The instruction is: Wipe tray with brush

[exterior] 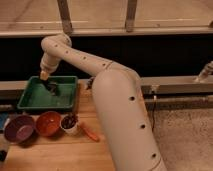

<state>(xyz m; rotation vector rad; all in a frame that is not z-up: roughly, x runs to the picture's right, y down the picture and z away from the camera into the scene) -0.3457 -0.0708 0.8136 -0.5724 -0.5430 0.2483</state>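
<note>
Wooden tabletop [55, 155] at lower left bears the green tray [33, 98]. Above its upper-left part hangs the gripper [47, 80], with the brush [51, 88] dark-headed beneath it, inside the tray; its grasp cannot be told.

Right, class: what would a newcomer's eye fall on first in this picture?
The big white arm fills the middle, arching from the lower right up and over to the left. Its hand hangs over the green tray at the left. In front of the tray stand a purple bowl and an orange bowl.
</note>
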